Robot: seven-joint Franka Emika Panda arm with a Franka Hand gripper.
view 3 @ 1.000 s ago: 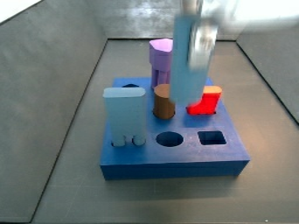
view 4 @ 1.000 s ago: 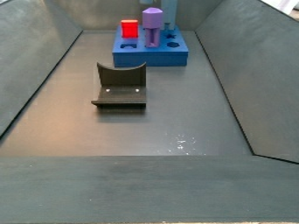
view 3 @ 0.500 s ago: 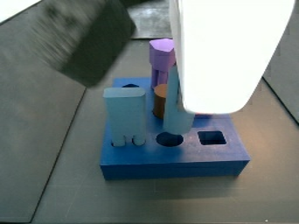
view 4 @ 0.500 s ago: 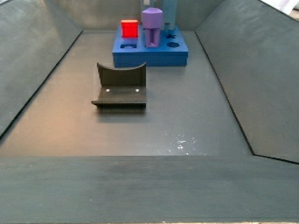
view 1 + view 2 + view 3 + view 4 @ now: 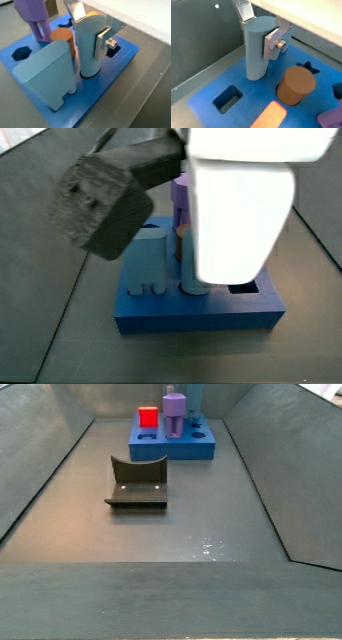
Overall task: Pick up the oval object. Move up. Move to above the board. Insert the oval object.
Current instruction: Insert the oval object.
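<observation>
In a wrist view the oval object (image 5: 90,47) stands upright, its long axis straight up and down, with its lower end set into the board (image 5: 107,85). The gripper (image 5: 91,27) has it clamped near the top: one silver finger (image 5: 107,37) presses its side and the other rises behind it. Just beside the peg stands a wide light-blue block (image 5: 47,72), with a brown cylinder (image 5: 63,36) and a purple peg (image 5: 32,17) further back.

In a wrist view from the opposite side, the oval object (image 5: 259,47) is again vertical, its foot in a hole of the board (image 5: 248,102), the gripper (image 5: 261,27) closed on its upper part, a finger (image 5: 274,40) flat against it. The brown cylinder (image 5: 296,86) stands near, and an empty square hole (image 5: 227,96) lies apart from it.

In a side view the arm's white body hides most of the scene; the board (image 5: 201,313) and light-blue block (image 5: 147,263) show below it, and only the peg's lower end can be made out, standing in the board.

In a side view from far off, the board (image 5: 174,444) sits at the far end of the table (image 5: 160,524), carrying a red block (image 5: 148,418) and the purple peg (image 5: 175,414). The fixture (image 5: 138,482) stands well apart.
</observation>
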